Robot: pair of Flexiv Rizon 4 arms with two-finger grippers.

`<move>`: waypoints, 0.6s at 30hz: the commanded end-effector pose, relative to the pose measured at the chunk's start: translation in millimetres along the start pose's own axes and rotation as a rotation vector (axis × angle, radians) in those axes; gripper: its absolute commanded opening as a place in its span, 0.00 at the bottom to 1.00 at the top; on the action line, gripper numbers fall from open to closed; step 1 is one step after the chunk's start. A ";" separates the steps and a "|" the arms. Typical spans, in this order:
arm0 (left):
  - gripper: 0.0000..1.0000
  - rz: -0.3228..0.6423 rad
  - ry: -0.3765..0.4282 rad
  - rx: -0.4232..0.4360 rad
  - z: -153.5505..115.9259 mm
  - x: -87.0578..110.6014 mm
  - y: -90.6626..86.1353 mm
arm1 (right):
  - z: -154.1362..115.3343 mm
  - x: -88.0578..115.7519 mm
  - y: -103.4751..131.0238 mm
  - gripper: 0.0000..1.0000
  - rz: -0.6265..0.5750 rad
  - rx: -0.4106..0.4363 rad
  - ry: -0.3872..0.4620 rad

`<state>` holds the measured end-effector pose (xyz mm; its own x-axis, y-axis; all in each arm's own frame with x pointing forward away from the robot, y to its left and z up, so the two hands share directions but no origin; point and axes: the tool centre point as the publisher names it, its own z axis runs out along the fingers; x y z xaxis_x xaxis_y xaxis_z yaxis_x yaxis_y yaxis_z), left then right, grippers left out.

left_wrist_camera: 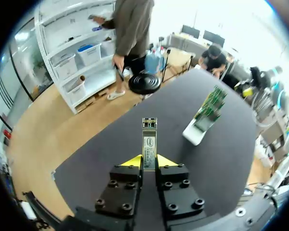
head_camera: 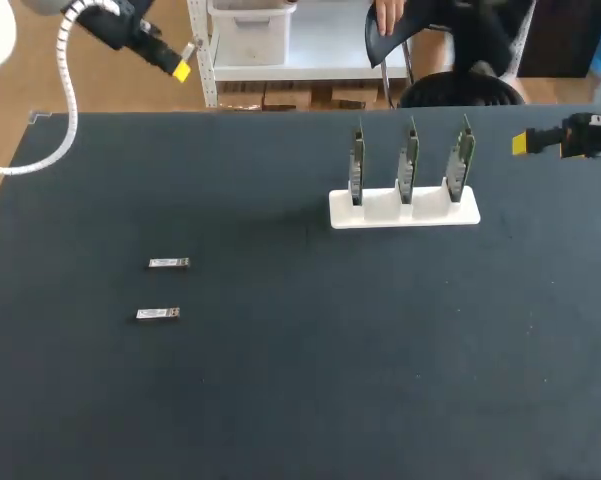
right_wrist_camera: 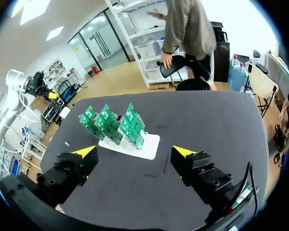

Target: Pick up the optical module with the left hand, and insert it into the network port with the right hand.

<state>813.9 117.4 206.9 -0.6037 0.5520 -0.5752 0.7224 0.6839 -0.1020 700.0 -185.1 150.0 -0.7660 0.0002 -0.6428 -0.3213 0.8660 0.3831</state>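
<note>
My left gripper (left_wrist_camera: 149,161) is shut on a silver optical module (left_wrist_camera: 149,139) that sticks straight out ahead of its yellow tips. In the head view this gripper (head_camera: 180,68) hangs high over the table's far left corner. Two more optical modules (head_camera: 168,263) (head_camera: 158,314) lie flat on the left of the black table. The network boards (head_camera: 408,160), three green cards, stand upright in a white holder (head_camera: 404,210) at the middle right. My right gripper (head_camera: 525,142) is open at the far right, raised and empty; its wrist view shows the boards (right_wrist_camera: 115,122) ahead of its spread fingers.
The black table (head_camera: 300,380) reaches to the front edge with nothing close to that edge. The white holder (right_wrist_camera: 151,144) sits well away from the two loose modules. A person stands past the far edge, not touching the table.
</note>
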 end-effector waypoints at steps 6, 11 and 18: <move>0.00 0.018 -0.513 0.249 -24.4 -9.6 -37.1 | 0.0 0.0 0.0 1.00 0.000 0.000 0.000; 0.00 0.108 -0.548 0.333 -22.8 -18.3 -61.8 | 0.0 0.0 0.0 1.00 0.000 0.000 0.000; 0.00 0.204 -0.569 0.379 -8.2 -33.5 -91.9 | 0.0 0.0 0.0 1.00 0.000 0.000 0.000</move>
<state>758.9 47.3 248.0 -0.3313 0.4539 -0.8272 0.9177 0.3586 -0.1708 700.0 -185.1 150.0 -0.7660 0.0002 -0.6428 -0.3213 0.8660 0.3831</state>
